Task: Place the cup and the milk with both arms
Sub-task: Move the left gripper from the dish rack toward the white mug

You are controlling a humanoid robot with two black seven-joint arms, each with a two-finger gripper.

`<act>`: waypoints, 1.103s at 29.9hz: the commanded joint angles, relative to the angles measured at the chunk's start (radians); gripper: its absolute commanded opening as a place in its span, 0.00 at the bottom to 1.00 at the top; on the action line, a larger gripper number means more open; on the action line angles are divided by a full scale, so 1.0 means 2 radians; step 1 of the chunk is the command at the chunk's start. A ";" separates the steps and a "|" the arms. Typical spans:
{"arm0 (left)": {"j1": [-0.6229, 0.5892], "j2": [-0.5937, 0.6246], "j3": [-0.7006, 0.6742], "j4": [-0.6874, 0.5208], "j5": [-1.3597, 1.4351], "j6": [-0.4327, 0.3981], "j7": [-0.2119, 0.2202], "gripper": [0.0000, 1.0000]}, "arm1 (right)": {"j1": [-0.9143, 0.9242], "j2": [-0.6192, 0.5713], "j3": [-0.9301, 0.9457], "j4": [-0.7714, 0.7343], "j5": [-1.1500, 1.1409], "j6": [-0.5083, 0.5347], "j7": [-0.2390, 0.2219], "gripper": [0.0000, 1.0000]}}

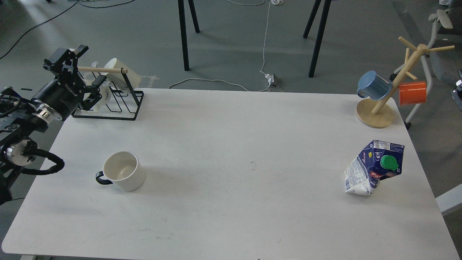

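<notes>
The cup point(122, 176), a wide white mug with a small black handle pointing left, stands upright on the left part of the white table point(231, 151). At the right side stands the milk point(374, 168), a dented blue and white carton with a green cap, leaning a little. My left gripper point(93, 65) hangs open at the far left, above the table's back corner and against a wire rack, well behind the cup and holding nothing. My right arm is out of view but for the gripper's tip at the right edge.
A black wire rack point(121, 104) with a wooden rod and white lettered mugs sits at the back left corner. At the back right, a wooden mug tree point(375, 113) carries a blue mug point(374, 85) and an orange mug point(412, 92).
</notes>
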 commanded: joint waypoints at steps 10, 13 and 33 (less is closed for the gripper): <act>-0.016 0.002 -0.004 0.017 -0.017 0.000 0.000 1.00 | -0.006 -0.003 0.000 0.004 0.000 0.000 0.000 0.97; -0.018 -0.008 0.002 0.047 -0.010 0.000 0.000 1.00 | -0.006 -0.003 0.000 0.004 -0.001 0.000 0.000 0.97; -0.046 0.052 0.013 -0.135 0.747 0.000 0.000 0.99 | -0.020 -0.003 -0.004 0.000 -0.002 0.000 0.000 0.97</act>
